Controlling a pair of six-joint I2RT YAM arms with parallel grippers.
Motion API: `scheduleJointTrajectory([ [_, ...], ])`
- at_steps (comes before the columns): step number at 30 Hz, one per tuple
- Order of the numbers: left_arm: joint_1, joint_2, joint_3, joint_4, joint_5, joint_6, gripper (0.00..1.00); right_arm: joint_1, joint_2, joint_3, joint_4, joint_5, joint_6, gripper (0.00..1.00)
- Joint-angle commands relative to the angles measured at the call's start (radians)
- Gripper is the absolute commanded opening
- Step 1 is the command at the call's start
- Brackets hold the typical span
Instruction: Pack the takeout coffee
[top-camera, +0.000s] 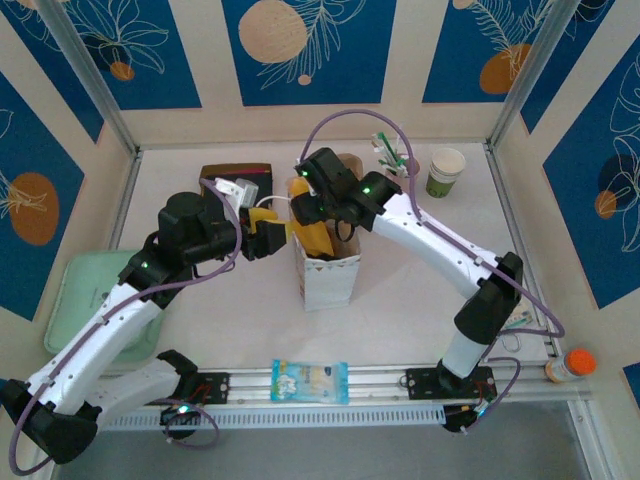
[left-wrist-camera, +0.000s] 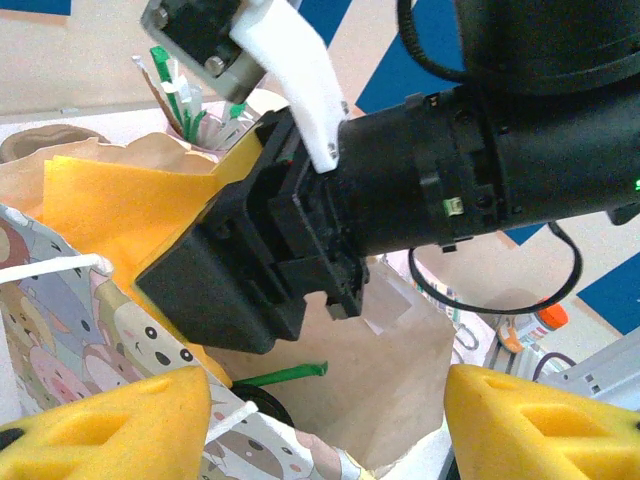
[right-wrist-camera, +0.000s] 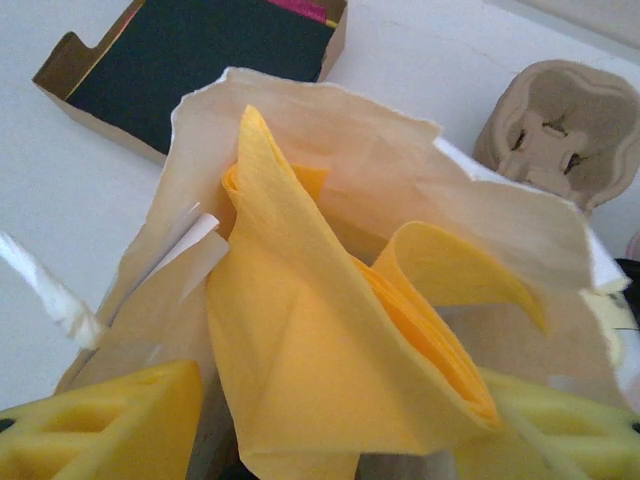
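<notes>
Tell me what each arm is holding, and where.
Left fingers stand open at the paper bag's rim, holding nothing. Right fingers flank the yellow napkins in the bag; grip cannot be told.

Yellow napkins (right-wrist-camera: 330, 340) filled most of the mouth of the bag (top-camera: 328, 285), and my right tool (top-camera: 312, 228) hung tilted over it, fingers apart, so little room was left inside. My left tool (top-camera: 268, 235) crowded the bag's left rim. Right of the bag the counter (top-camera: 420, 310) lay bare up to the coffee cup (top-camera: 446, 172), with the utensil cup (top-camera: 397, 163) near its left and my right arm (top-camera: 450, 250) crossing above. The space above the cup itself stood open.
</notes>
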Motion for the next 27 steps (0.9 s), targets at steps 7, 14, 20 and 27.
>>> scheduleJointTrajectory([
  [7, -0.011, -0.004, 0.034, -0.009, -0.019, 0.019, 0.64, 0.013, -0.087, 0.048, -0.006, 0.041, -0.019, 0.65],
  [14, -0.011, -0.003, 0.032, -0.005, -0.019, 0.015, 0.64, 0.016, -0.102, 0.056, 0.019, 0.016, -0.027, 0.67],
  [20, -0.011, -0.004, 0.027, -0.002, -0.015, 0.01, 0.64, 0.008, -0.037, 0.117, 0.015, -0.006, -0.046, 0.68],
  [27, -0.012, -0.013, 0.02, -0.008, -0.019, 0.008, 0.64, -0.02, 0.05, 0.17, 0.008, -0.04, -0.049, 0.68],
])
